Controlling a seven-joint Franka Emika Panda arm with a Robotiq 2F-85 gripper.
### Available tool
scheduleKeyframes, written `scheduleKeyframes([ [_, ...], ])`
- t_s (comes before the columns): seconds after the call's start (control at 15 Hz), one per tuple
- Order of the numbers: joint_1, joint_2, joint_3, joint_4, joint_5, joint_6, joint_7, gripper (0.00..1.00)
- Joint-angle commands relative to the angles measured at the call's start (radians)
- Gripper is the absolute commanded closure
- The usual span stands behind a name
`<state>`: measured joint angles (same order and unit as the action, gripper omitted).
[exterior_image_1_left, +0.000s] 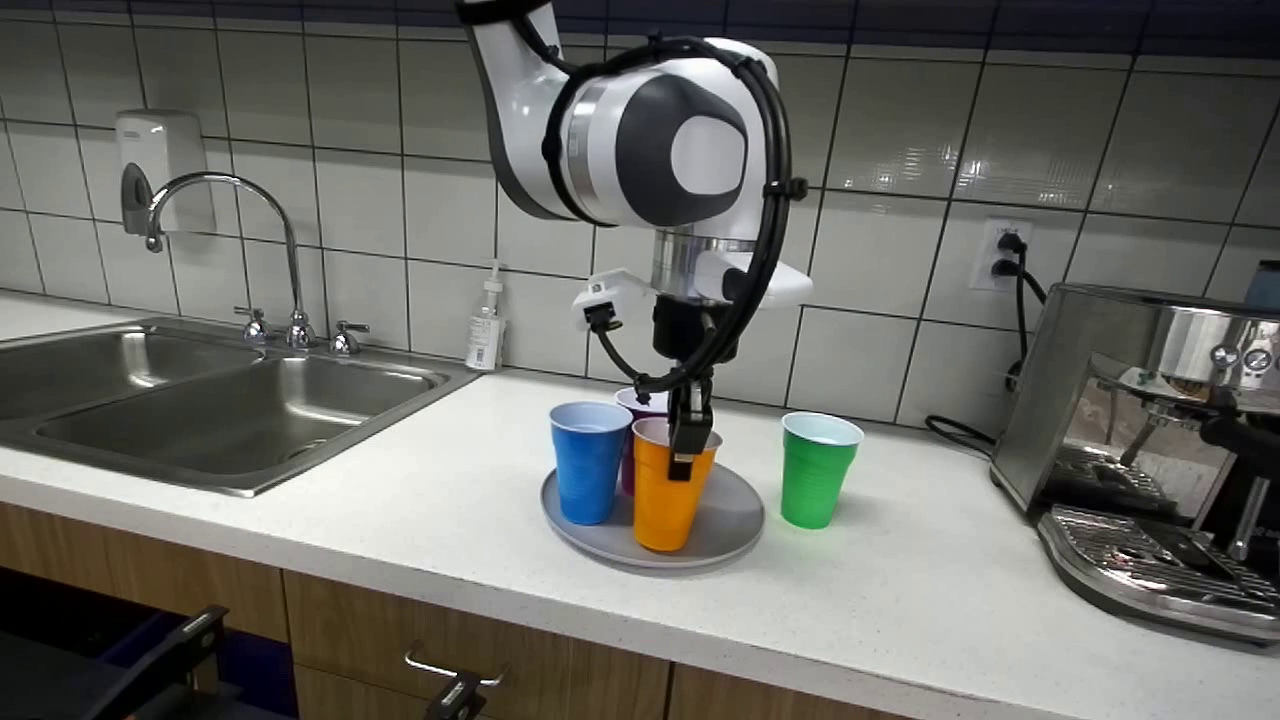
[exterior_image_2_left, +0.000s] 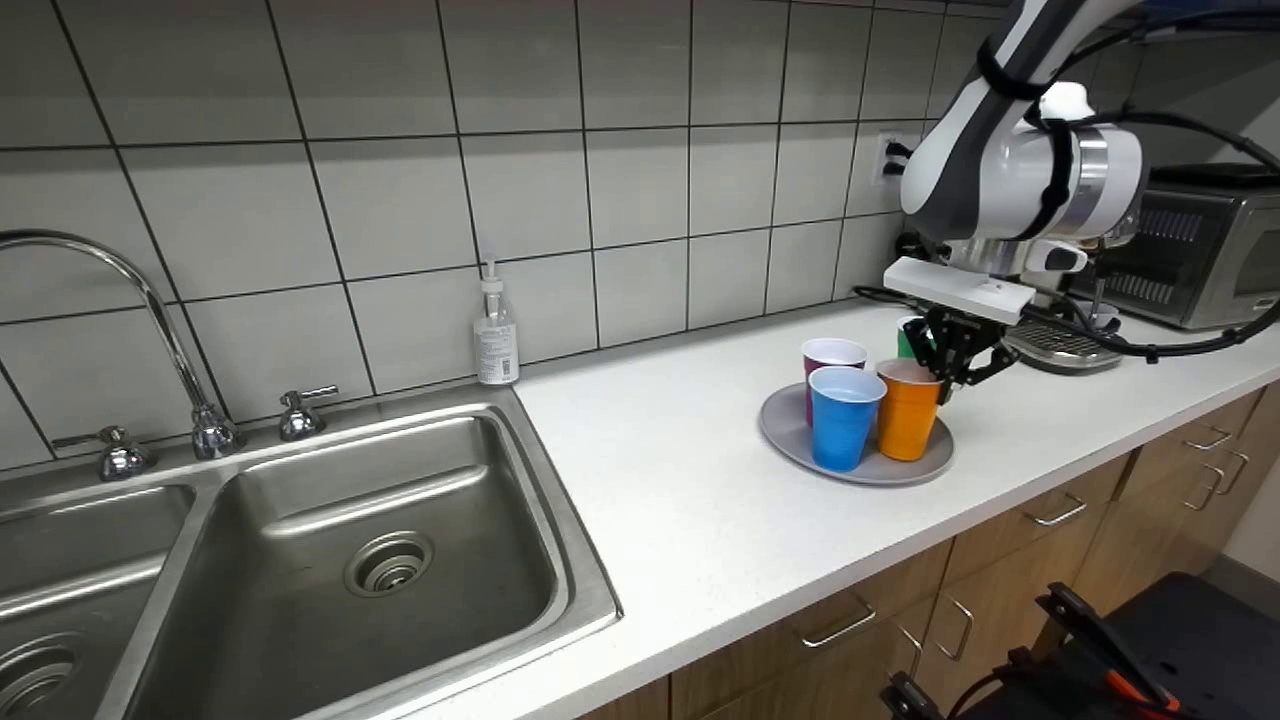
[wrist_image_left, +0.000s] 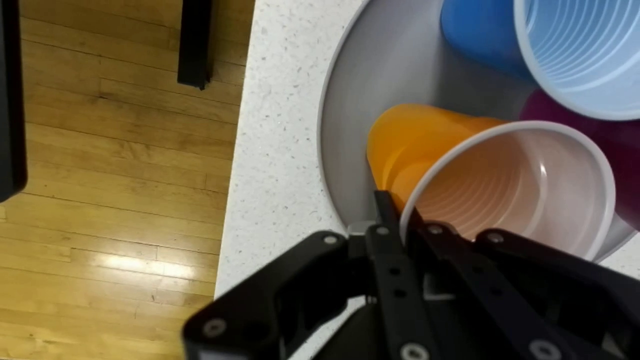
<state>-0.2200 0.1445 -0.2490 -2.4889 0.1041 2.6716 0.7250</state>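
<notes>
At the left, a white soap dispenser (exterior_image_1_left: 172, 170) hangs on the tiled wall (exterior_image_1_left: 450, 185). Lower and to its right, a curved chrome tap (exterior_image_1_left: 293, 260) rises at the far edge of a steel double sink (exterior_image_2_left: 585, 592). A clear pump bottle (exterior_image_1_left: 486, 335) stands beside the sink's far right corner, close to the wall.

Right of the sink, on the white counter (exterior_image_1_left: 900, 590), lies a round grey plate (exterior_image_1_left: 738, 507). A blue cup (exterior_image_1_left: 588, 465) stands on its left part. A purple cup (exterior_image_2_left: 833, 352) stands toward the plate's far side, partly hidden by its neighbours. The orange cup (exterior_image_1_left: 662, 502) is at the near part of the plate, mouth up; whether its base rests there is hard to tell. On that cup's right side the gripper (wrist_image_left: 401, 212), pointing down below the white arm (exterior_image_1_left: 608, 150), pinches the rim: its black jaws are drawn together on the thin wall, one outside, one inside.

Just right of the plate, a green cup (exterior_image_1_left: 818, 472) stands on the counter. Farther right, a wall outlet (exterior_image_1_left: 986, 255) holds two black plugs (exterior_image_1_left: 1012, 243), and a steel coffee machine (exterior_image_1_left: 1190, 340) stands at the right end.
</notes>
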Motion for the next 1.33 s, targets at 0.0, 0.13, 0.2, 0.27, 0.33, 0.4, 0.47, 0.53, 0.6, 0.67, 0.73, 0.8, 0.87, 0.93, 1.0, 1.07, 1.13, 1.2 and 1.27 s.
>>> scheduleKeyframes([
  [0.0,0.008,0.028,-0.004,0.022,0.04,0.014,-0.018,0.99],
  [0.13,0.009,0.034,-0.004,0.026,0.047,0.015,-0.018,0.99],
  [0.2,0.009,0.037,-0.003,0.028,0.051,0.015,-0.018,0.99],
  [0.27,0.01,0.04,-0.003,0.031,0.052,0.015,-0.018,0.99],
  [0.33,0.01,0.042,-0.003,0.033,0.053,0.015,-0.019,0.99],
  [0.4,0.01,0.044,-0.003,0.036,0.053,0.013,-0.019,0.99],
  [0.47,0.011,0.045,-0.004,0.037,0.051,0.013,-0.018,0.99],
  [0.53,0.012,0.045,-0.004,0.038,0.05,0.012,-0.018,0.71],
  [0.6,0.012,0.045,-0.004,0.038,0.05,0.012,-0.018,0.7],
  [0.67,0.012,0.046,-0.005,0.038,0.049,0.011,-0.017,0.63],
  [0.73,0.013,0.048,-0.006,0.037,0.048,0.01,-0.017,0.56],
  [0.8,0.014,0.05,-0.008,0.038,0.045,0.008,-0.016,0.48],
  [0.87,0.015,0.052,-0.009,0.037,0.043,0.006,-0.015,0.42],
  [0.93,0.016,0.053,-0.011,0.036,0.04,0.005,-0.015,0.33],
  [1.0,0.016,0.052,-0.012,0.035,0.038,0.005,-0.015,0.27],
  [1.07,0.017,0.048,-0.013,0.032,0.038,0.004,-0.016,0.18],
  [1.13,0.017,0.044,-0.014,0.029,0.034,0.005,-0.015,0.12],
  [1.2,0.017,0.037,-0.015,0.025,0.034,0.005,-0.016,0.03],
  [1.27,0.017,0.033,-0.016,0.022,0.034,0.006,-0.016,0.01],
])
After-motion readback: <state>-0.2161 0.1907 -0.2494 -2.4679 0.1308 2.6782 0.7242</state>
